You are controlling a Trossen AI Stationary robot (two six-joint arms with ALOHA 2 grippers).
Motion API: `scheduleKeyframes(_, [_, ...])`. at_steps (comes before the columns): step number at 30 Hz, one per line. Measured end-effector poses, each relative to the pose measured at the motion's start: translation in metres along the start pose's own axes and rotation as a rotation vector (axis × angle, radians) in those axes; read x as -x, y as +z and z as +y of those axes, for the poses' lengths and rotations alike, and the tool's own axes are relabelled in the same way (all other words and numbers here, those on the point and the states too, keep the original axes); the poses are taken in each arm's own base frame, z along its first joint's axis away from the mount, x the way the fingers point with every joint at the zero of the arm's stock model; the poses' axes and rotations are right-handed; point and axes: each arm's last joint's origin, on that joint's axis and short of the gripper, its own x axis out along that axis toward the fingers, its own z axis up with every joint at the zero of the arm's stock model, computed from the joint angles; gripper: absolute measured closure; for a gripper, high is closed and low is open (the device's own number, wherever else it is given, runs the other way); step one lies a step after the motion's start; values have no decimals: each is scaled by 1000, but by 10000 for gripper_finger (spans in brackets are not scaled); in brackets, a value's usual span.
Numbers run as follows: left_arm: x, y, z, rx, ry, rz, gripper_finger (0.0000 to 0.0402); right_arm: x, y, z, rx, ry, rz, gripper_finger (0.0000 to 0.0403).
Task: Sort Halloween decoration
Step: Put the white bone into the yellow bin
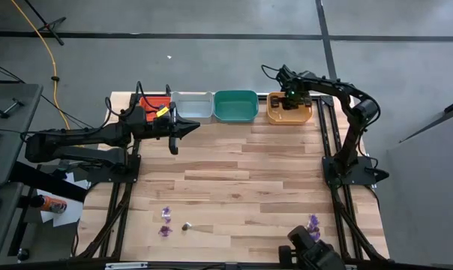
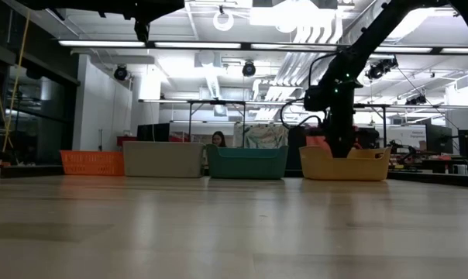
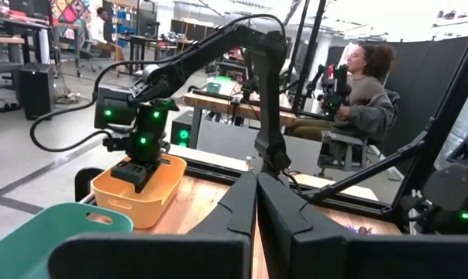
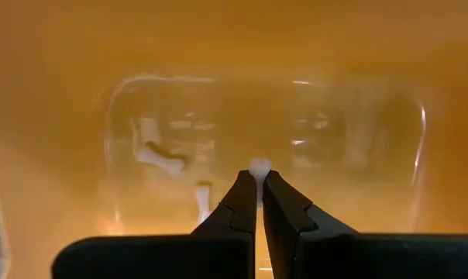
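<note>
My right gripper [image 1: 290, 99] points down into the orange tray [image 1: 305, 115] at the table's far right and is shut on a tiny pale whitish trinket [image 4: 259, 166]. Two more pale trinkets [image 4: 161, 160] lie on the tray's floor. Purple trinkets [image 1: 166, 214] and a dark one [image 1: 186, 225] lie on the table near its front edge at the left, and another purple one [image 1: 313, 221] lies at the front right. My left gripper [image 1: 193, 126] is shut, holds nothing and hangs level in front of the grey tray [image 1: 193, 106]. My right gripper pinches the pale trinket [image 4: 259, 167] between the free ends of its two fingers, coming from above and pointing down. The trinket sticks out past the fingertips, inside the orange tray. Whether it touches the tray's floor I cannot tell.
Red [image 1: 154, 101], grey, green [image 1: 235, 106] and orange trays stand in a row along the far edge. A dark camera mount [image 1: 314, 251] sits at the front edge. A person [image 3: 364, 77] sits beyond the table's right side. The middle of the wooden table [image 1: 241, 180] is bare.
</note>
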Motion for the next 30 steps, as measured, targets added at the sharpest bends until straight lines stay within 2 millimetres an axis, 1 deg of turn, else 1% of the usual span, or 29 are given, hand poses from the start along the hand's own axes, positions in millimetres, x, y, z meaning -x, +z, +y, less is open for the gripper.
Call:
scheduleKeyframes(5, [0,0,0,0,0,0,398,-1,0,-1,-47,-21,-20,395])
scheduleKeyframes(9, [0,0,0,0,0,0,399,-1,0,0,-41,-20,-21,374])
scheduleKeyframes(12, [0,0,0,-10,0,0,399,-1,1,0,-49,-18,-25,344])
scheduleKeyframes(18, [0,0,0,-35,0,-2,399,1,1,0,-15,-35,-30,272])
scheduleKeyframes(20, [0,0,0,-36,0,-2,399,5,3,1,7,1,-28,254])
scheduleKeyframes(22, [0,0,0,-36,0,-2,399,14,4,3,40,45,-48,241])
scheduleKeyframes(25, [0,0,0,-54,1,-2,399,36,3,7,122,117,-125,232])
scheduleKeyframes(27, [0,0,0,-72,1,-1,399,55,-4,12,193,150,-179,231])
scheduleKeyframes(30, [0,0,0,-75,1,0,399,88,-24,23,317,214,-282,234])
